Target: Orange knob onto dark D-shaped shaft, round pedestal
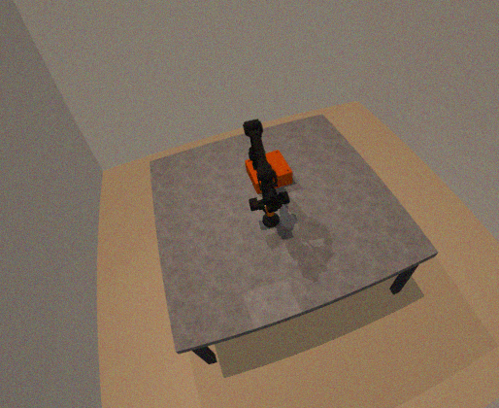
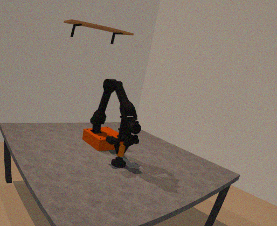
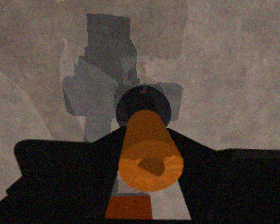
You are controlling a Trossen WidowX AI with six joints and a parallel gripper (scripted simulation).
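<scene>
The orange knob (image 1: 270, 214) (image 2: 121, 150) (image 3: 150, 180) stands roughly upright between the fingers of my gripper (image 1: 269, 210) (image 2: 121, 152) (image 3: 145, 131), which is shut on it. The knob is a tall cylinder, with a dark recess in its near end in the wrist view. Its lower end is at or just above the dark round pedestal (image 1: 270, 221) (image 2: 118, 163) (image 3: 122, 109). The shaft and its flat side are hidden. I cannot tell how far the knob is over the shaft.
The arm's orange base box (image 1: 281, 170) (image 2: 91, 140) stands on the grey table (image 1: 211, 272) (image 2: 68, 183) behind the pedestal. Shadows of the arm fall beside the pedestal. A wooden shelf (image 2: 98, 27) hangs on the back wall, far above the table.
</scene>
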